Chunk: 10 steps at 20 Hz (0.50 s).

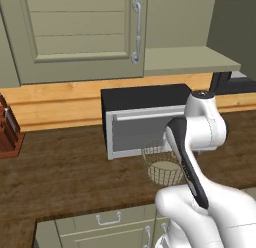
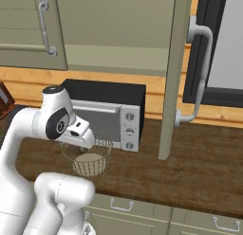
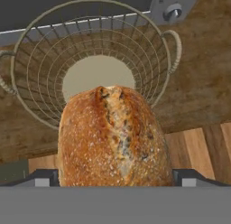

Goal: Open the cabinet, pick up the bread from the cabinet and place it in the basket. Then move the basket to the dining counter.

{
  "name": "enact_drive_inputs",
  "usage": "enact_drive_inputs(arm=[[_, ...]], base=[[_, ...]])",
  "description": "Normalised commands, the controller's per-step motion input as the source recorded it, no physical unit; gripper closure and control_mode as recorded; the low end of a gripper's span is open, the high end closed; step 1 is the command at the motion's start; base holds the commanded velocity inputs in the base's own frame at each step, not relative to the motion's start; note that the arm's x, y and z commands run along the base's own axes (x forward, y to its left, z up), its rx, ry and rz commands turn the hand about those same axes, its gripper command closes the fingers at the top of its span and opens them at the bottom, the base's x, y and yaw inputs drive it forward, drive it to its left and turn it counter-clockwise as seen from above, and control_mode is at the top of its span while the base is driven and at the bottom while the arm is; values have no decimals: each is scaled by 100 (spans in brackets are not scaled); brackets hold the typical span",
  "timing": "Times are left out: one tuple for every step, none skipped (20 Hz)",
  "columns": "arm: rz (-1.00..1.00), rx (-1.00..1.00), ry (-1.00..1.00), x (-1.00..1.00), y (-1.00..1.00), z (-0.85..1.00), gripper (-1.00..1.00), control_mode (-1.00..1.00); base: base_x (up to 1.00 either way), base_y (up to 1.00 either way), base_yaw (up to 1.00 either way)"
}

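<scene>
The bread (image 3: 113, 137), a golden-brown crusty bun, sits between my gripper's (image 3: 115, 178) two fingertips, which press against its sides. It hangs right over the basket (image 3: 97, 60), a round tan wire bowl with a pale base, standing on the dark wood worktop in front of the microwave. My hand hovers just above the basket (image 2: 88, 160), whose mesh also shows past my arm (image 1: 161, 167). The cabinet (image 1: 85, 32) has its left door closed. Its right door (image 2: 173, 73) is swung open, edge-on towards me. The dining counter is out of view.
A black and silver microwave (image 2: 109, 115) stands right behind the basket. A brown knife block (image 1: 7, 134) is at the far left of the worktop (image 1: 65, 172). Green drawer fronts (image 1: 107, 222) run below. A dark window frame (image 2: 211, 44) lies beyond the open door.
</scene>
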Motion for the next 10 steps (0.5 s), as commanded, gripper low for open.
enact_drive_inputs(arm=[[0, 0, 2, 35, 0, -64, 100, -100], [0, 0, 2, 36, 0, -57, 100, -100], [0, 1, 2, 36, 0, -50, 100, -100], [0, 2, 5, 41, 0, -49, 100, -100], [0, 2, 7, 44, 0, -46, 100, -100], [0, 4, 8, 49, 0, -42, 100, -100], [0, 4, 7, 51, 0, -37, 100, -100], [0, 4, 6, 50, 0, -34, 100, -100], [0, 3, 5, 49, 0, -29, 100, -100], [0, 4, 4, 46, 0, -26, 100, -100]], base=[[0, 0, 0], [0, 0, 0], [0, 0, 0], [0, 0, 0], [0, 0, 0], [0, 0, 0], [0, 0, 0], [0, 0, 0], [0, 0, 0], [0, 0, 0]])
